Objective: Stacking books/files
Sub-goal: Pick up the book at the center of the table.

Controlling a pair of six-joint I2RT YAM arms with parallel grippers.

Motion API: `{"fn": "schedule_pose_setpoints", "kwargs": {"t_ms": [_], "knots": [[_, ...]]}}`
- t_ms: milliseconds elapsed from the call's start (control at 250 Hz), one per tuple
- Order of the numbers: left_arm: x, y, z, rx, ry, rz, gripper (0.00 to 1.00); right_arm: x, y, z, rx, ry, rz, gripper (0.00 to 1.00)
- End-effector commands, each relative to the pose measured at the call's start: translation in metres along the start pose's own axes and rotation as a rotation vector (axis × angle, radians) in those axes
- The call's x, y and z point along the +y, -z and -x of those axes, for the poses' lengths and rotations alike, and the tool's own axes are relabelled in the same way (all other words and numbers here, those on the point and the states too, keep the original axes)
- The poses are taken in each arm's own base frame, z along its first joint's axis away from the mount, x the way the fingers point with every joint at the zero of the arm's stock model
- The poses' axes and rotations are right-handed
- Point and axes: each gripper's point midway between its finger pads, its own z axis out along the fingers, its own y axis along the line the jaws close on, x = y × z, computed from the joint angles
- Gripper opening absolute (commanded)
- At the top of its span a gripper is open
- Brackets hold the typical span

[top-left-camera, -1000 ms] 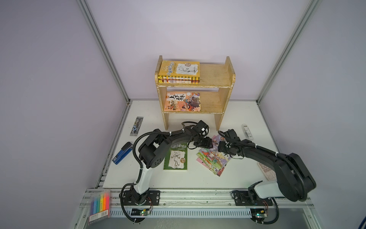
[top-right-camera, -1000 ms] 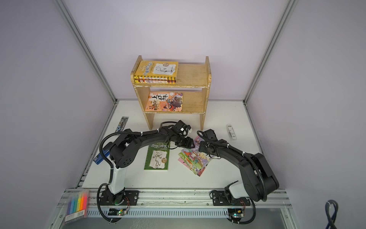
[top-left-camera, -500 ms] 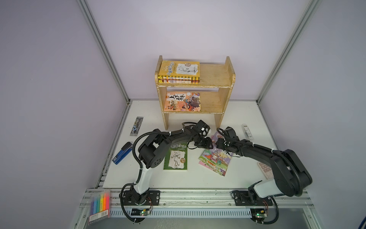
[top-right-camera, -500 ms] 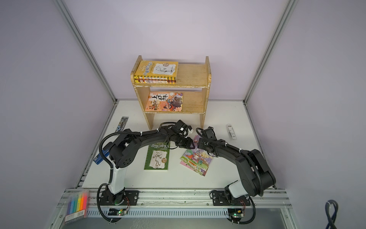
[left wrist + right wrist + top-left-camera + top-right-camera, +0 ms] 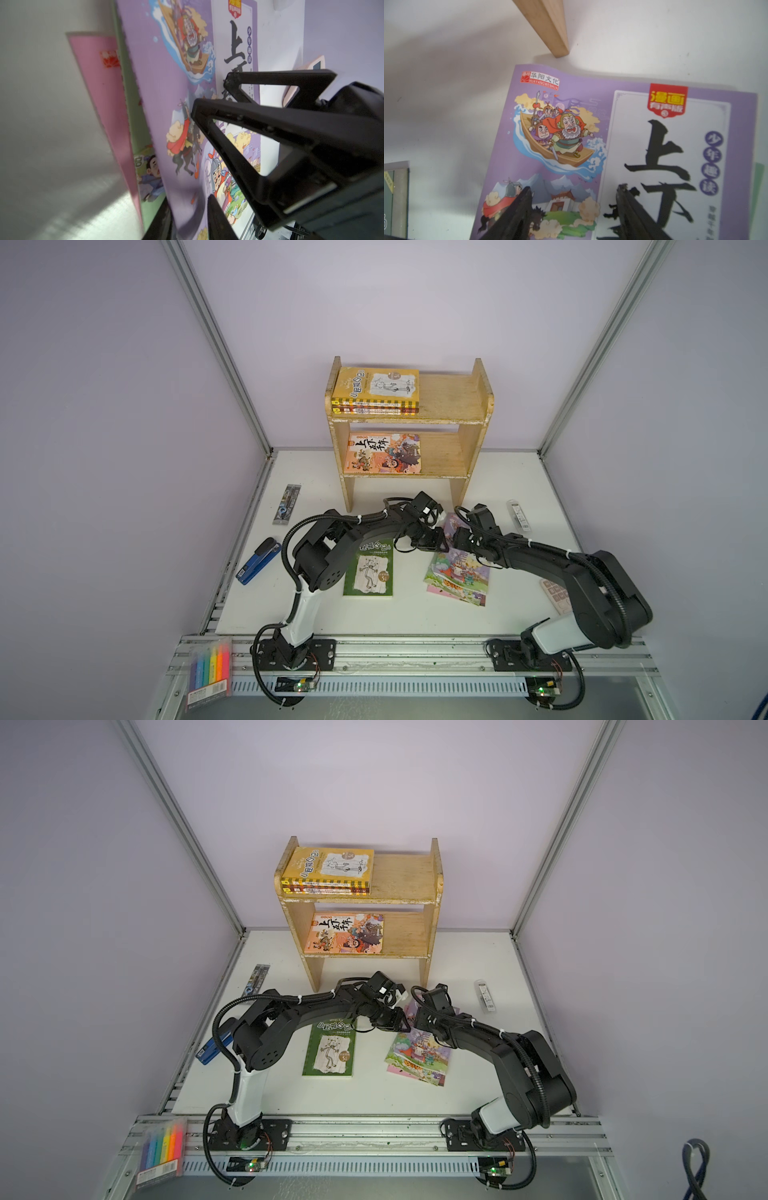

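Note:
Three thin cartoon books lie fanned on the table, a purple book [image 5: 457,568] [image 5: 562,87] on top of a green one [image 5: 133,116] and a pink one [image 5: 97,79]. My left gripper [image 5: 188,199] [image 5: 436,541] is shut on the purple book's edge, one finger under the cover and one on top, and the cover buckles there. My right gripper [image 5: 574,189] [image 5: 211,92] stands open with both fingertips on the purple cover. Left of this stack lies a green stick-boy book [image 5: 370,568]. A yellow book [image 5: 376,387] tops a small pile on the upper shelf. An orange book [image 5: 384,454] lies on the lower shelf.
The wooden shelf [image 5: 469,402] stands at the back, one leg [image 5: 548,27] close to the purple book. A pinkish calculator [image 5: 557,595] lies under my right arm. A blue stapler [image 5: 258,560], pen packs [image 5: 286,504] [image 5: 519,514] and highlighters [image 5: 208,670] lie around the edges.
My left gripper has closed onto the purple book's edge. The right gripper has slid along the cover toward the left one, and the thin stack has turned slightly.

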Motion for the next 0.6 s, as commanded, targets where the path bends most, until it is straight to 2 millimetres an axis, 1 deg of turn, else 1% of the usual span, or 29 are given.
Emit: {"fn": "schedule_pose_setpoints", "kwargs": {"t_ms": [0, 100, 136, 280, 300, 432, 504, 596], "knots": [[-0.026, 0.002, 0.015, -0.041, -0.060, -0.106, 0.19, -0.016, 0.000, -0.053, 0.224, -0.033, -0.033, 0.66], [-0.026, 0.001, 0.017, -0.045, -0.057, -0.103, 0.07, -0.014, 0.003, -0.050, 0.211, -0.026, -0.026, 0.66], [-0.025, 0.002, 0.017, -0.047, -0.055, -0.098, 0.00, -0.013, 0.004, -0.048, 0.202, -0.021, -0.022, 0.66], [-0.025, 0.008, 0.020, -0.073, -0.069, -0.074, 0.00, -0.007, 0.016, -0.033, 0.147, 0.011, 0.000, 0.68], [-0.024, 0.010, 0.020, -0.080, -0.073, -0.068, 0.00, -0.002, 0.022, -0.026, 0.118, 0.020, 0.021, 0.69], [-0.024, 0.028, 0.021, -0.125, -0.109, -0.019, 0.00, 0.019, 0.052, 0.000, 0.009, 0.085, 0.117, 0.73], [-0.026, 0.042, 0.020, -0.153, -0.136, 0.011, 0.00, 0.032, 0.072, 0.015, -0.060, 0.122, 0.177, 0.74], [-0.029, 0.062, 0.020, -0.192, -0.170, 0.048, 0.00, 0.042, 0.094, 0.031, -0.152, 0.162, 0.227, 0.75]]}}
